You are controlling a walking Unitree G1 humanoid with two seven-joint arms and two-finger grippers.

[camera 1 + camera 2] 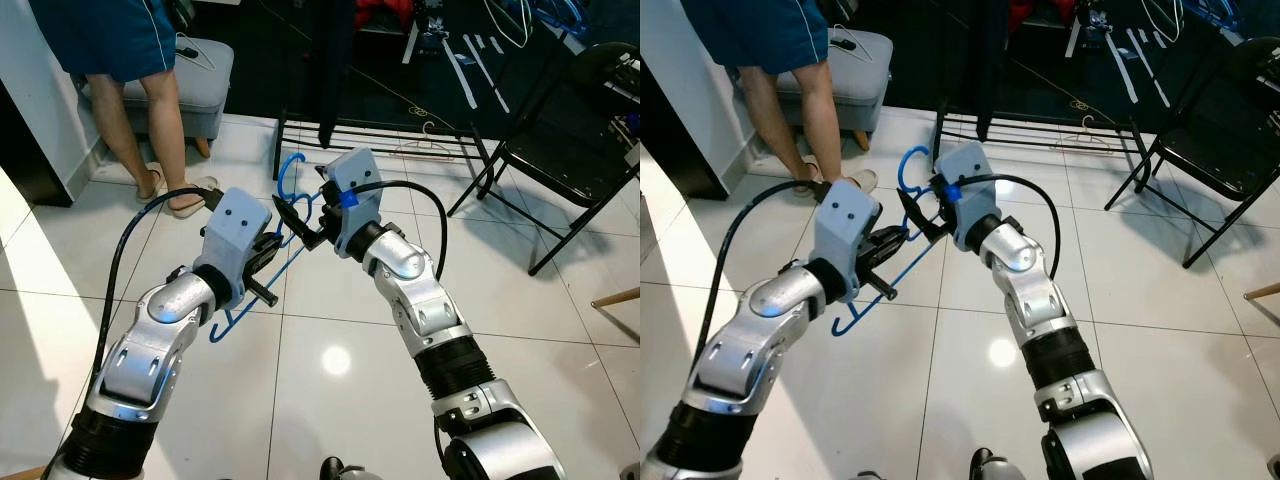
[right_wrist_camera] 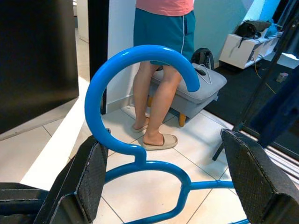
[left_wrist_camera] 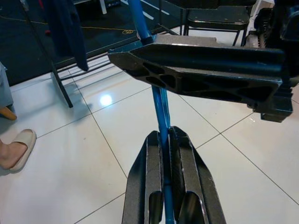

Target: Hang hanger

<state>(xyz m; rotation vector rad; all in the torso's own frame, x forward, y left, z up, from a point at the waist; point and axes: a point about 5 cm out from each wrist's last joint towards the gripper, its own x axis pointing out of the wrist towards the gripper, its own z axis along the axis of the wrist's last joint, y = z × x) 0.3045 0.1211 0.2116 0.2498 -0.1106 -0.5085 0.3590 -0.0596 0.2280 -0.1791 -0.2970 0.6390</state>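
From the head cameras, the left gripper [image 1: 268, 262] and the right gripper [image 1: 300, 222] meet above the white tiled floor [image 1: 330, 360], with a blue hanger [image 1: 285, 180] held between them. The hanger's hook rises just beyond the right gripper, and its lower bar runs down past the left gripper toward the floor. Beyond both grippers stands a black clothes rack [image 1: 400, 130] with a dark garment [image 1: 335, 60] hanging from it; a black folding chair [image 1: 570, 150] sits off to the right gripper's side. To the left gripper's side a person [image 1: 130, 60] in blue shorts and slippers stands by a grey ottoman [image 1: 200, 75].

In the left wrist view, the left gripper's fingers [image 3: 147, 186] are pressed together on a thin bar of the hanger [image 3: 161, 116], which runs straight out between them. One black finger of the right gripper [image 3: 201, 70] lies across just ahead.

In the right wrist view, the right gripper's fingers [image 2: 88, 172] are spread wide, and the hanger's hook [image 2: 135, 65] and neck stand in the gap between them, touching neither pad as far as can be seen. The person's legs [image 2: 156, 102] and the ottoman [image 2: 201, 91] lie beyond.
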